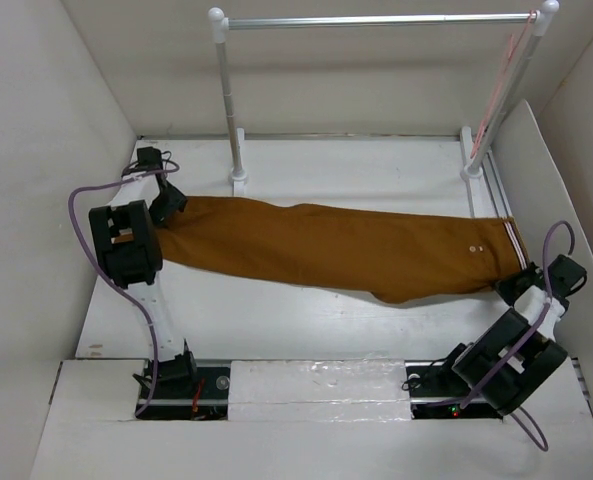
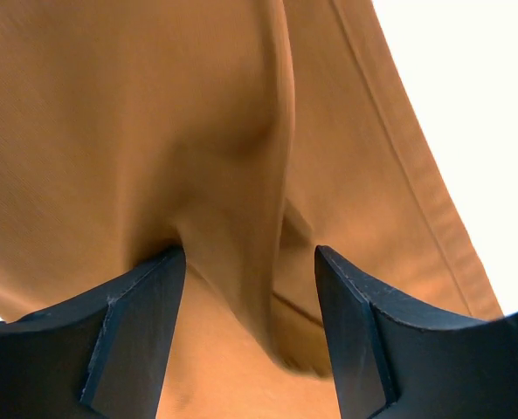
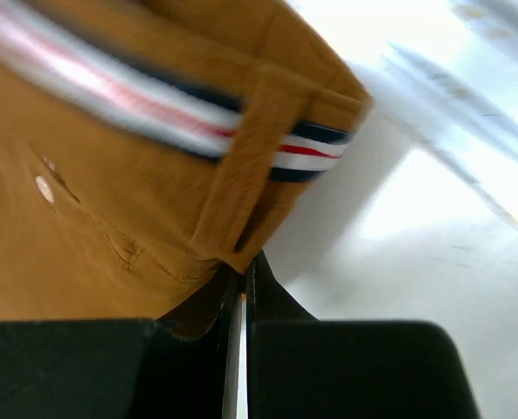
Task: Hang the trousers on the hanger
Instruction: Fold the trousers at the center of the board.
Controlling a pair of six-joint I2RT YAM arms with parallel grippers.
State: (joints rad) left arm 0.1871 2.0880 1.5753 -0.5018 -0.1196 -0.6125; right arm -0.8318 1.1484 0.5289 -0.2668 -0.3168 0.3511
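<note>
Trousers (image 1: 336, 250) lie flat on the worktop (image 1: 306, 330), stretched between both pincers.
Left pincer (image 2: 250, 262): jaws apart, straddling a raised fold at the leg end.
Right pincer (image 3: 244, 271): closed at the waistband (image 3: 154, 105) corner; can't tell if it holds cloth.
Judgement: soft, limp, light cloth that will sag. Grip at the waistband and hems.

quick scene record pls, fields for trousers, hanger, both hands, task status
trousers: flat on the table, leg ends left, waistband right
hanger: hanging at the right end of the rail, nothing on it
left hand: open, a fold of leg cloth between its fingers
right hand: shut at the waistband corner; pinch unclear
status: trousers not yet on hanger
</note>
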